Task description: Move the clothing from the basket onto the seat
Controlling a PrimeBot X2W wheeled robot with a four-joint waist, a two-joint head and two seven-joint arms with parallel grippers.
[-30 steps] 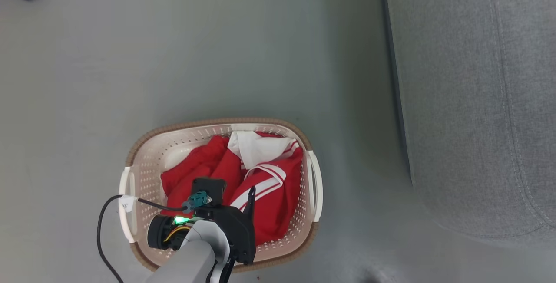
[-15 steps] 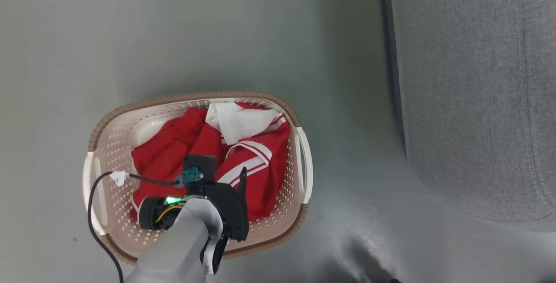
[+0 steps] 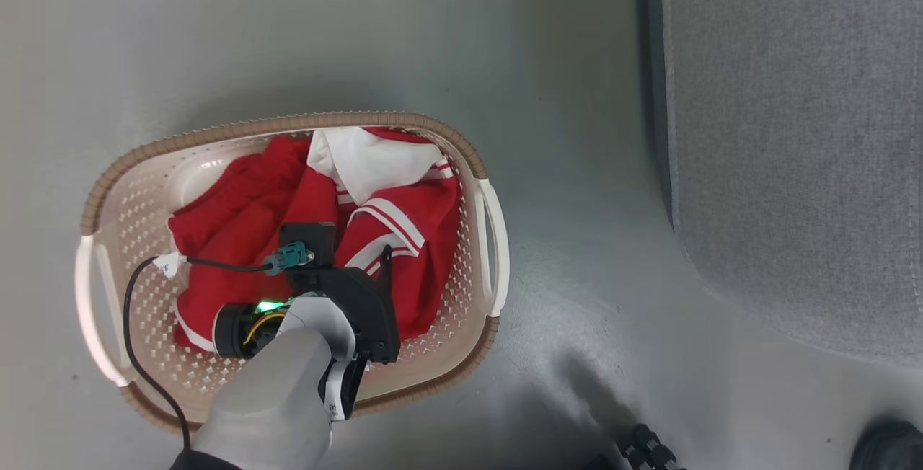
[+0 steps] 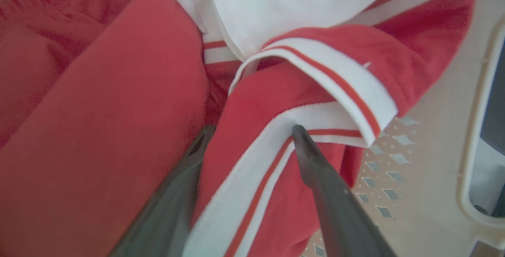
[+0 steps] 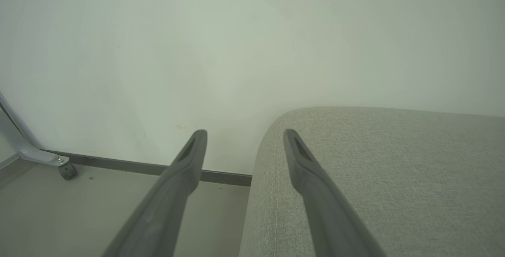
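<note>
Plainly we are only starting: the clothing (image 3: 404, 218) lies heaped in the basket (image 3: 288, 122), none on the seat (image 3: 793, 131) as far as we see, our left gripper (image 4: 252, 131) spread astride a striped fold, not pinching it, our right gripper (image 5: 244, 133) spread and empty.

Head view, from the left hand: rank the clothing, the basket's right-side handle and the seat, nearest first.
1. Clothing, directly beneath the open left hand.
2. Basket handle, on the hand's right, at the basket's side wall.
3. Seat, far right, across the floor.
</note>
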